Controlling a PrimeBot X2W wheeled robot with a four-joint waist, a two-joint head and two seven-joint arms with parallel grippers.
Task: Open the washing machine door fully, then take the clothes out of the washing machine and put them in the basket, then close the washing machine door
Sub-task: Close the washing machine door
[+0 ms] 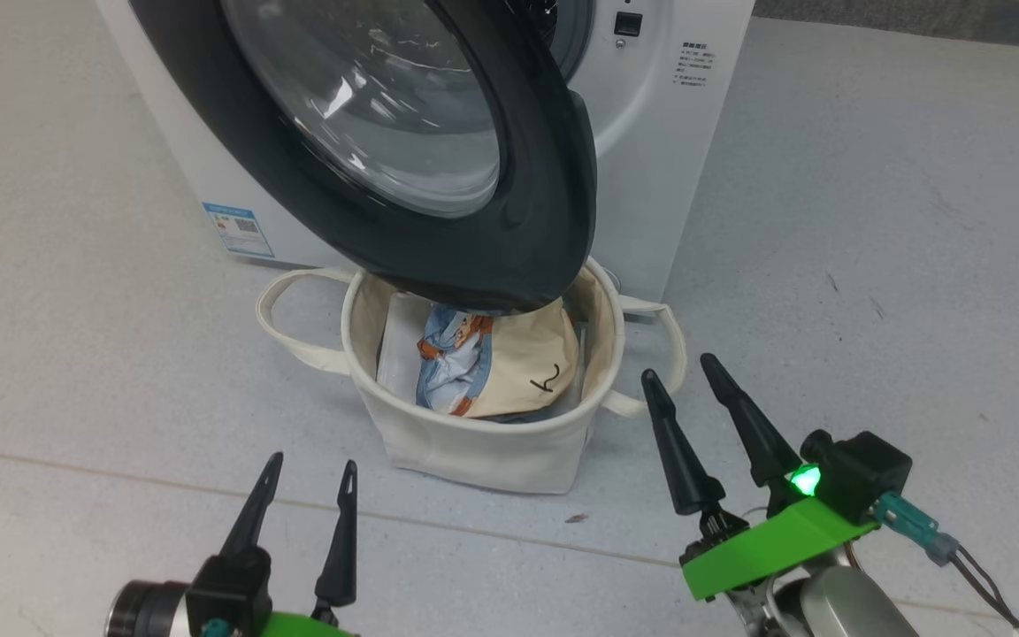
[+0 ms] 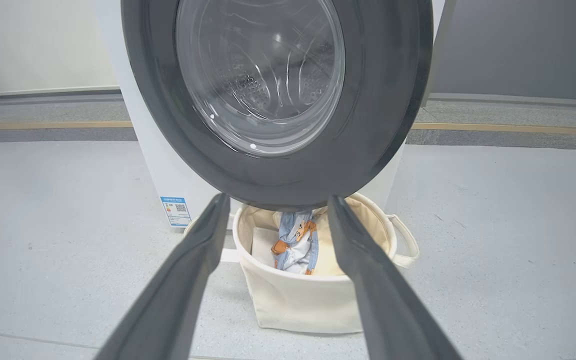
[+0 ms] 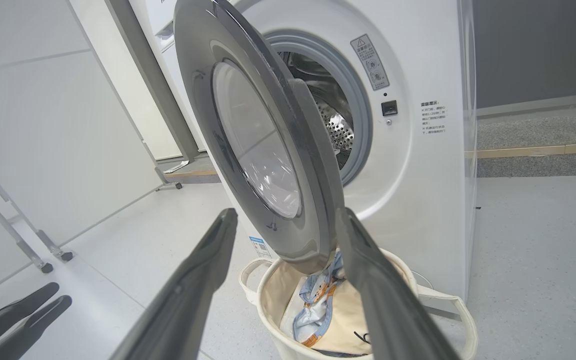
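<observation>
The white washing machine (image 1: 651,141) (image 3: 418,200) stands ahead with its black-rimmed door (image 1: 439,150) (image 2: 278,95) (image 3: 263,150) swung partly open over the basket. The off-white basket (image 1: 474,442) (image 2: 298,300) (image 3: 448,305) sits on the floor in front, holding the clothes (image 1: 483,358) (image 2: 295,240) (image 3: 328,310): a light blue printed garment and a cream one. My left gripper (image 1: 310,469) (image 2: 273,202) is open and empty, low at the left. My right gripper (image 1: 682,367) (image 3: 288,215) is open and empty, just right of the basket.
Grey floor (image 1: 872,265) spreads all around. A white partition on wheeled feet (image 3: 43,150) stands to the left in the right wrist view. A raised grey kerb with a wooden strip (image 2: 518,130) runs behind the machine.
</observation>
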